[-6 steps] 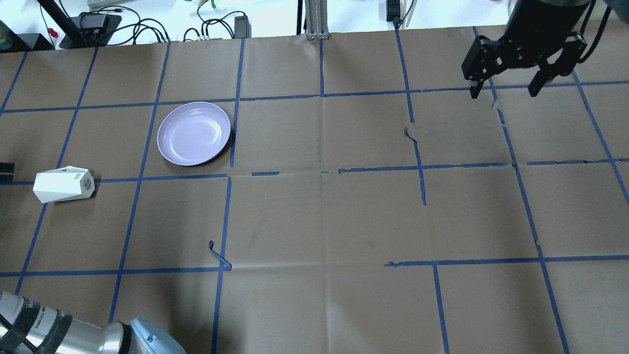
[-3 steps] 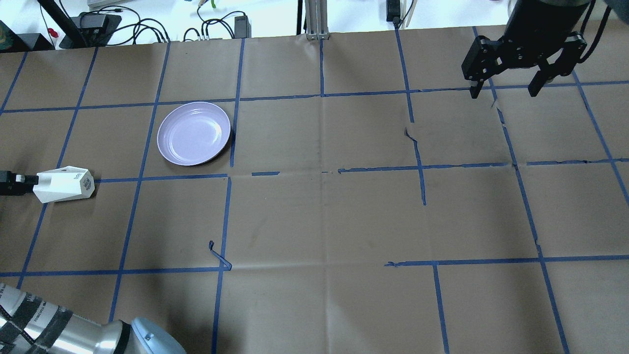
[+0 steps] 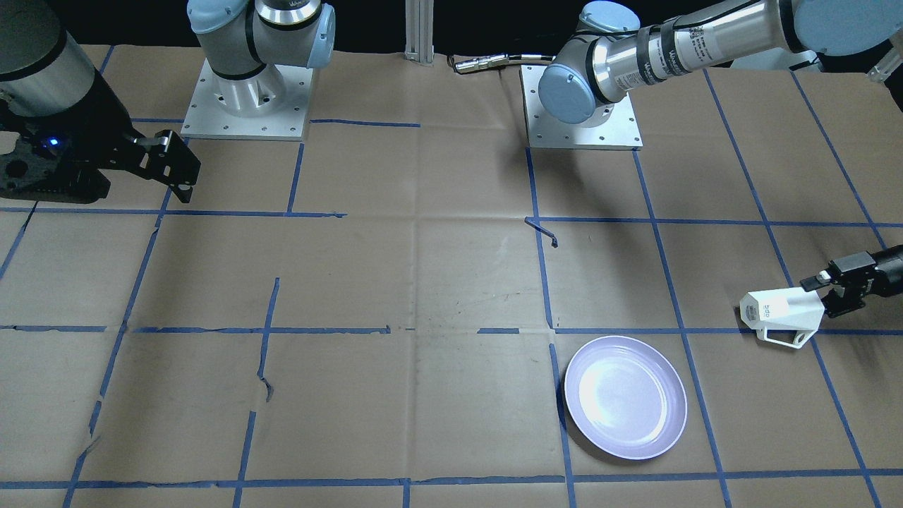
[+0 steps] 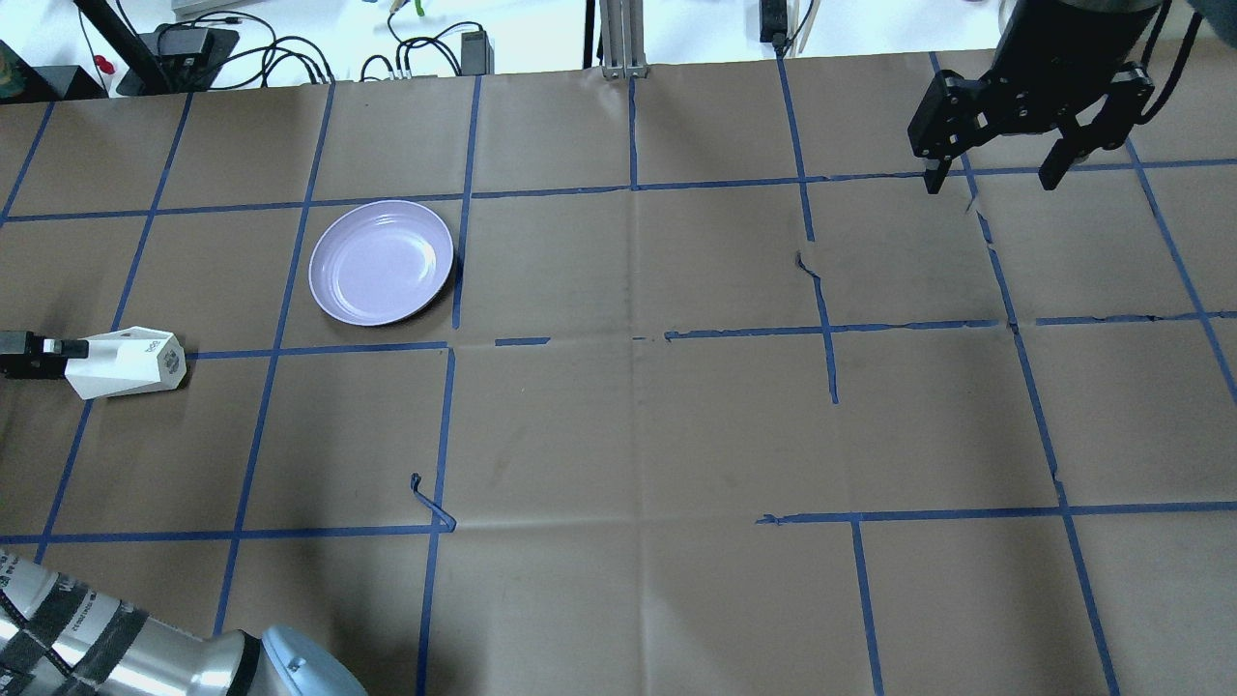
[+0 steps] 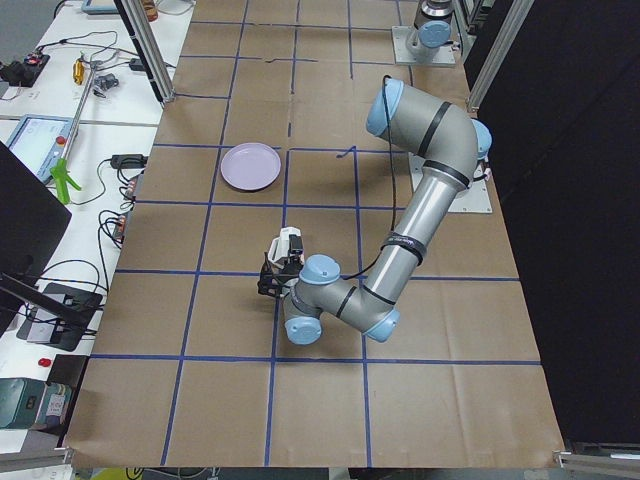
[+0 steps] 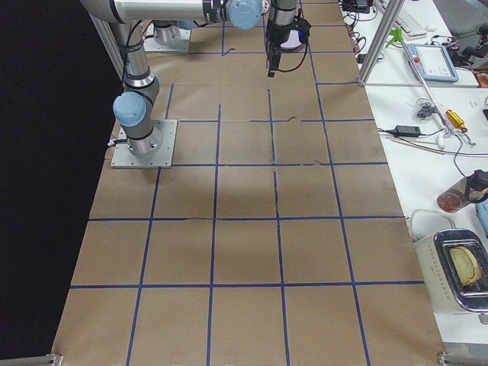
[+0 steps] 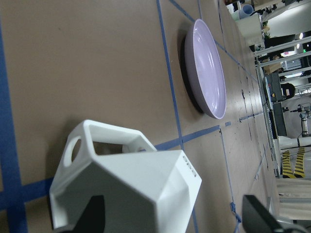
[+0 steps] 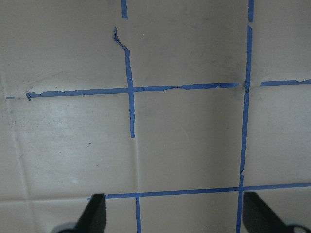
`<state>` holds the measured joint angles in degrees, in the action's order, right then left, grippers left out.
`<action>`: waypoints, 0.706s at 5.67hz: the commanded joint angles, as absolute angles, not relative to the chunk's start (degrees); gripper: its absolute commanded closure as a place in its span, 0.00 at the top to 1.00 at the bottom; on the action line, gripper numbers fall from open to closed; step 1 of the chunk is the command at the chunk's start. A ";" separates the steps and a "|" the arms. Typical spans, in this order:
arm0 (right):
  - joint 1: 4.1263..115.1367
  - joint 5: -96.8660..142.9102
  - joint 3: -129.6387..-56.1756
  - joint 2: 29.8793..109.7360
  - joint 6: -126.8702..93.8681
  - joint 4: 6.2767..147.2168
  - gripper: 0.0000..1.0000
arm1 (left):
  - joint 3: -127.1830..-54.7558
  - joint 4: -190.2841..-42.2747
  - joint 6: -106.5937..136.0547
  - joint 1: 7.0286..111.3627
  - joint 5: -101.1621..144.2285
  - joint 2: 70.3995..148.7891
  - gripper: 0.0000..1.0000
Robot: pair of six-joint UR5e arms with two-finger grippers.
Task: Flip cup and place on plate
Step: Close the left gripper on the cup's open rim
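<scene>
The white faceted cup (image 4: 126, 362) lies on its side at the table's left, wide rim toward my left gripper, base toward the table's middle. It also shows in the front view (image 3: 782, 315), handle on the operators' side. My left gripper (image 4: 43, 350) is open, low at the cup's rim end. In the left wrist view the cup (image 7: 126, 189) fills the lower frame; one finger (image 7: 92, 216) overlaps its near end, the other (image 7: 257, 216) stands clear. The lavender plate (image 4: 382, 263) sits beyond the cup, bare. My right gripper (image 4: 991, 174) is open and empty at the far right.
Brown paper with a blue tape grid covers the table (image 4: 628, 435). A loose curl of tape (image 4: 430, 503) sticks up near the middle left. Cables and power bricks (image 4: 193, 43) lie past the far edge.
My left gripper has come in from the left edge up to the cup's rim end. The cup, plate and right arm have not moved.
</scene>
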<state>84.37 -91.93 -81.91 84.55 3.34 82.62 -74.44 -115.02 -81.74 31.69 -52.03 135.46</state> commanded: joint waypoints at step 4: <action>84.38 -91.93 -81.91 84.55 3.34 82.62 1.00 | -74.36 -121.27 -80.25 31.64 -45.89 134.65 0.00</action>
<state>84.38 -91.93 -81.91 84.55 3.34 82.62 -74.36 -119.60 -80.35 31.65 -46.47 134.99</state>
